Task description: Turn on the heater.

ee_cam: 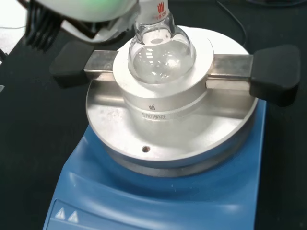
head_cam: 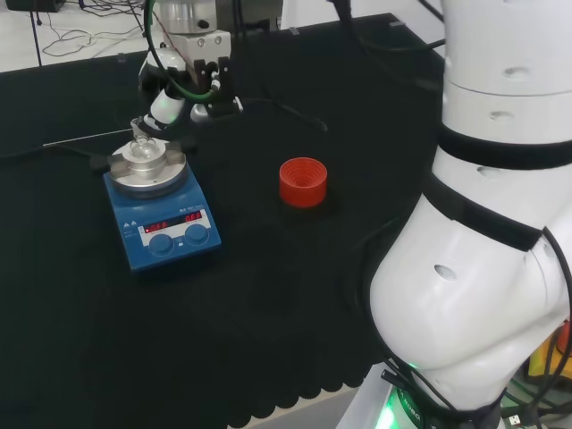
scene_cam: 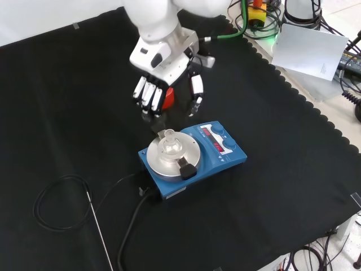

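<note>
hovering upper centre in front view, black-and-white hand (scene_cam: 169, 93), fingers relaxed, holding nothing; risk: clipping clear round-bottomed glass flask (scene_cam: 170, 145) reaching blue heater's knobs (scene_cam: 224, 135).

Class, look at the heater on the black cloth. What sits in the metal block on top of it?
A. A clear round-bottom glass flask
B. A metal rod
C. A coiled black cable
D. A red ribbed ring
A. The wrist view shows a clear round-bottom flask seated in the metal block on the blue heater; the red ribbed ring stands apart on the cloth in the head view.
</note>
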